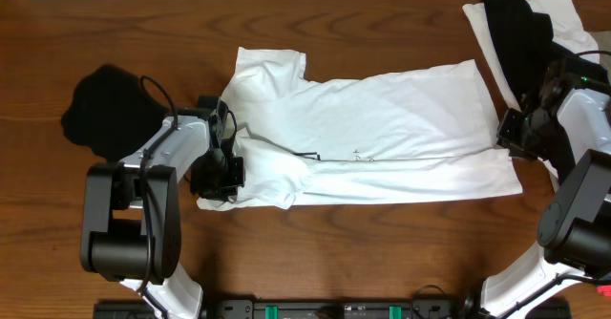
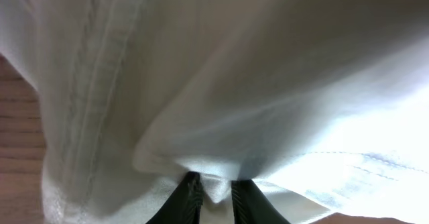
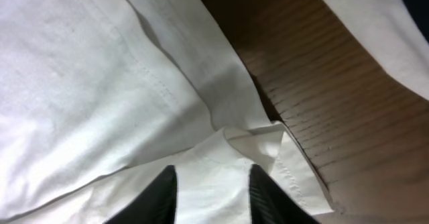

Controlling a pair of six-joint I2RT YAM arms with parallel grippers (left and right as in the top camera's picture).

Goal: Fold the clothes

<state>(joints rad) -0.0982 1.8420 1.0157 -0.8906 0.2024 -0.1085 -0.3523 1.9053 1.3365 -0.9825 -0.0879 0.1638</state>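
T-shirt (image 1: 382,118) print too small to read overhead. Left wrist view blurred; left fingers (image 2: 186,200) cut off at bottom edge, tips lost in cloth fold. Right fingers (image 3: 167,197) cropped likewise. Right arm (image 1: 578,118) hides part of black garment (image 1: 516,23).

white T-shirt (image 1: 382,128), folded lengthwise, lying flat

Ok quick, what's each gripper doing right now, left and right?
Left gripper: closed, pinching a fold of the white T-shirt.
Right gripper: open, fingers apart above the shirt's edge with nothing between them.
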